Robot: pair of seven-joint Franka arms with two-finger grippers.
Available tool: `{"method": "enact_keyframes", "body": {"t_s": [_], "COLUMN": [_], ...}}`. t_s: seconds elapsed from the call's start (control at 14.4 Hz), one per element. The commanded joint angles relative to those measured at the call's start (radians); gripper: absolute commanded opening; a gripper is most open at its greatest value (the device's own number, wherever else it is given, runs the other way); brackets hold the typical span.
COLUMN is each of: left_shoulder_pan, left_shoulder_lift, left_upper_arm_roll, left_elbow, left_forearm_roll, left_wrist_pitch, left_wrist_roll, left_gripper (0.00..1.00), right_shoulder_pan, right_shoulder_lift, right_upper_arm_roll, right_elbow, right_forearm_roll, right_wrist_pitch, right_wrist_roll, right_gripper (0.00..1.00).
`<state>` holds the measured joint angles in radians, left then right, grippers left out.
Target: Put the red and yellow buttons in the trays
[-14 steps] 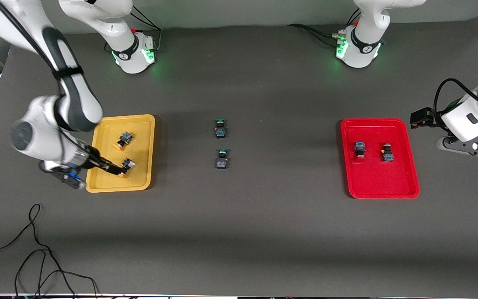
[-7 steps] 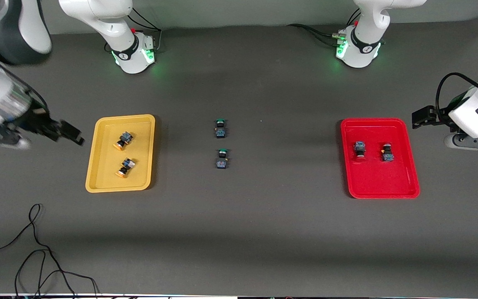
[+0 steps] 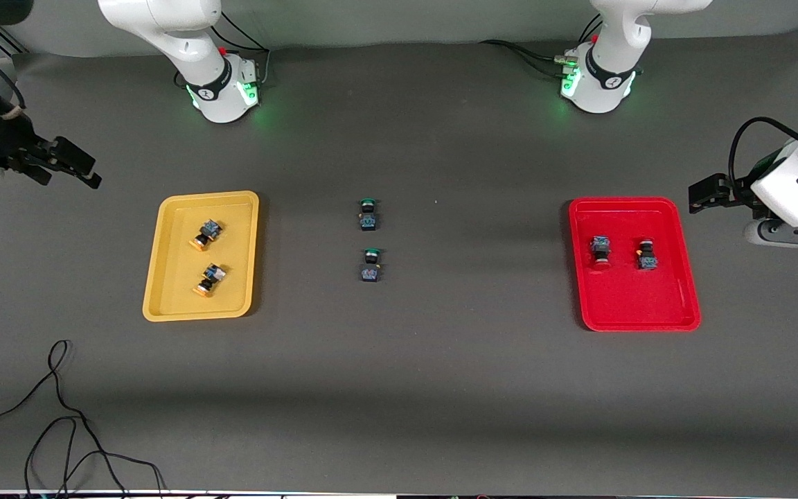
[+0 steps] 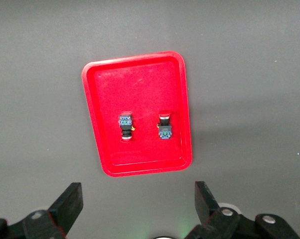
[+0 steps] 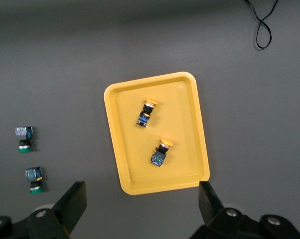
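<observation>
Release done: right gripper (image 3: 66,166) had left the second yellow button (image 3: 208,279) in the yellow tray (image 3: 170,308), withdrawing wide open; left gripper (image 4: 137,209) waited wide beside the red tray (image 3: 676,315).

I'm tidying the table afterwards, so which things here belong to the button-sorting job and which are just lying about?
Part of the job:
- yellow tray, holding two yellow buttons
- red tray, holding two red buttons

Lying about:
- two green buttons, on the table between the trays
- loose black cable, nearest the front camera
</observation>
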<state>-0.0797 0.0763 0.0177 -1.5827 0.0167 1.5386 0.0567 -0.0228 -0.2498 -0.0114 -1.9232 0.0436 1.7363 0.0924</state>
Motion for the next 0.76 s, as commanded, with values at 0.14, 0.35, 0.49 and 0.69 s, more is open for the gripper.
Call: {"method": "enact_keyframes", "body": {"t_s": [0.14, 0.35, 0.49, 0.69], "left_shoulder_pan": [-0.014, -0.014, -0.012, -0.014], "left_shoulder_lift": [-0.02, -0.018, -0.017, -0.017], "left_upper_arm_roll": [0.013, 0.013, 0.013, 0.013], "left_elbow": [0.003, 0.003, 0.004, 0.004], "left_forearm_roll": [-0.02, -0.02, -0.02, -0.014], "left_wrist_pitch": [-0.025, -0.025, -0.021, -0.026], "left_wrist_roll": [-0.018, -0.017, -0.014, -0.001], "left_gripper": [1.0, 1.0, 1.0, 1.0], "right_shoulder_pan": [0.001, 0.004, 0.006, 0.006], "right_shoulder_lift": [0.119, 0.153, 0.161, 0.168], "right_upper_arm_roll": [-0.004, 0.002, 0.002, 0.002], "right_elbow": [0.133, 0.136, 0.138, 0.136], "right_forearm_roll": [-0.01, -0.01, -0.011, -0.011], "right_wrist_pitch": [-0.058, -0.061, -0.06, -0.06], "right_wrist_roll": [-0.039, -0.033, -0.036, -0.036], "right_gripper": [1.0, 1.0, 1.0, 1.0]}}
